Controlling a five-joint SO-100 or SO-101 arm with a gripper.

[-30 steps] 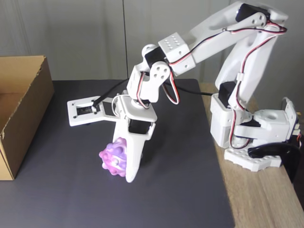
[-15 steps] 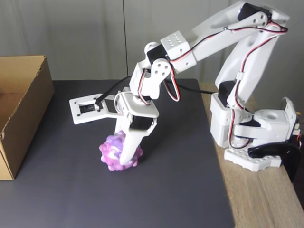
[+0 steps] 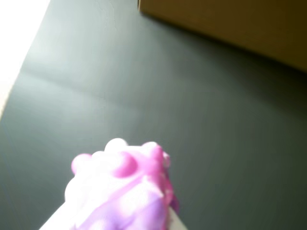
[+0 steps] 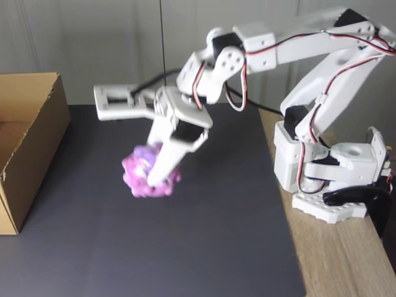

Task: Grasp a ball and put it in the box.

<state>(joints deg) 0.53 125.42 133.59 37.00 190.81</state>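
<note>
1. While the box [image 4: 28,145] is standing at the left edge of the fixed view, its open top is facing up and nothing is visible inside the part that shows; it has not moved over the last second.
2. To the right of the box, the ball [image 4: 145,172] is hanging clear of the dark mat [image 4: 235,247], whereas one second ago it was resting lower on the mat with the finger alongside it. The ball is now appearing higher and slightly further left, and it is motion-blurred.
3. The gripper [image 4: 154,179] is pinching the ball: one white finger is crossing the ball's front face in the fixed view, and the wrist view is showing the ball [image 3: 122,191] seated right at the lower edge against a white finger, with the mat and the box wall [image 3: 230,24] beyond.
4. Further right, the arm [image 4: 297,49] is rising from its earlier folded pose, the upper link now lying nearly level. The base [image 4: 328,179] is remaining fixed on the wooden table [image 4: 346,266].
5. Judgement: the grasp phase is appearing complete and the carry is under way. The ball is well apart from the box, so leftward travel and enough height to clear the near wall are still being required before release.
</note>
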